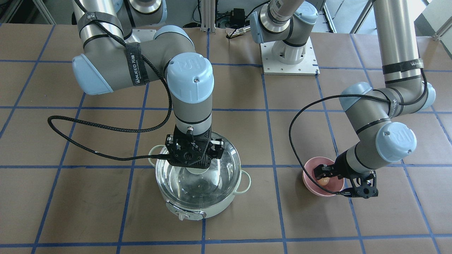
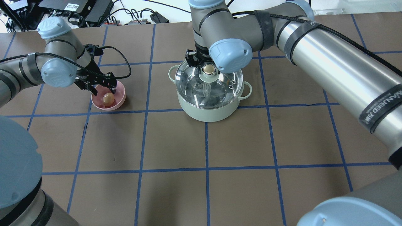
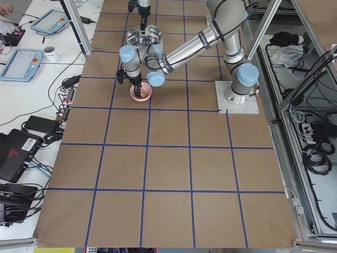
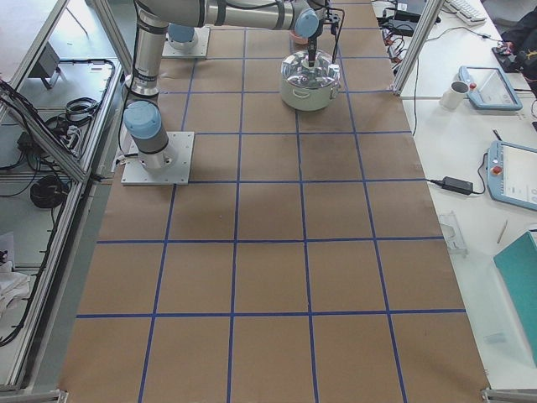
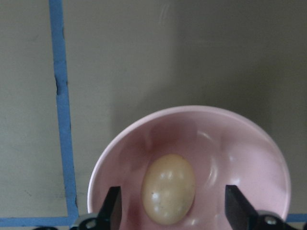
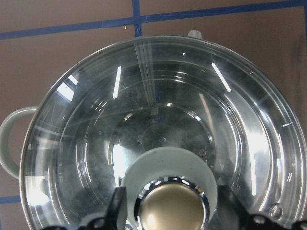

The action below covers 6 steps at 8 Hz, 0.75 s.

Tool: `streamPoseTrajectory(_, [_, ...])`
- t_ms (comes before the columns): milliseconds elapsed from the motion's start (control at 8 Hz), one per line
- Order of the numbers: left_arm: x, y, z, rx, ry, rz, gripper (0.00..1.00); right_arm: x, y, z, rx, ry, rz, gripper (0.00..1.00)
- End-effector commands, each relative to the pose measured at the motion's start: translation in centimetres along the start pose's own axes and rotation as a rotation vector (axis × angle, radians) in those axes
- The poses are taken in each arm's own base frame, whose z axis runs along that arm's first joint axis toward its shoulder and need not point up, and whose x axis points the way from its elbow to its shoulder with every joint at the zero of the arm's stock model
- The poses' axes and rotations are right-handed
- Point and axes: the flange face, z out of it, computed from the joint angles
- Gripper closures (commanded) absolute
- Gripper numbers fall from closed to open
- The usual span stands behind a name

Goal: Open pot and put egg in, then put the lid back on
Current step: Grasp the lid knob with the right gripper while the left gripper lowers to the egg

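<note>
The mint-green pot point(image 2: 207, 113) stands mid-table with the glass lid point(image 2: 220, 89) on it. My right gripper point(image 2: 205, 66) is straight over the lid. In the right wrist view its fingers point(image 6: 119, 206) stand either side of the golden knob point(image 6: 172, 208) with a small gap on each side, so it is open. The tan egg point(image 5: 168, 189) lies in a pink bowl point(image 5: 192, 112). My left gripper point(image 5: 171, 211) is open inside the bowl, one finger on each side of the egg, not touching it.
The bowl point(image 2: 122, 95) sits about one grid square to the left of the pot in the overhead view. The brown table has blue tape lines point(image 2: 205, 141). Cables and boxes point(image 2: 78, 9) lie along the far edge.
</note>
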Motion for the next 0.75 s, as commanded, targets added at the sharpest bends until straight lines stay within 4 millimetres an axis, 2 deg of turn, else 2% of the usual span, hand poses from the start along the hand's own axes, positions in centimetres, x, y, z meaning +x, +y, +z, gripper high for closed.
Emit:
streamPoseTrajectory(0, [0.0,-0.2,1.3,-0.017,0.005,-0.001,0.21,-0.1,0.0,-0.2,-0.005,-0.015,0.003,0.54])
streamPoseTrajectory(250, [0.0,-0.2,1.5,-0.020,0.013,-0.003,0.21,0.0,-0.2,-0.5,-0.002,-0.013,0.003,0.61])
streamPoseTrajectory(375, [0.2,-0.2,1.5,-0.021,0.017,-0.001,0.21,0.5,0.1,-2.1,0.007,-0.007,0.002,0.61])
streamPoseTrajectory(500, [0.2,-0.2,1.7,-0.024,0.017,-0.003,0.21,1.8,0.8,-5.3,0.017,-0.010,-0.001,0.62])
streamPoseTrajectory(625, [0.0,-0.3,2.0,-0.029,0.017,-0.003,0.21,5.0,0.4,-8.5,0.025,-0.018,0.037,0.62])
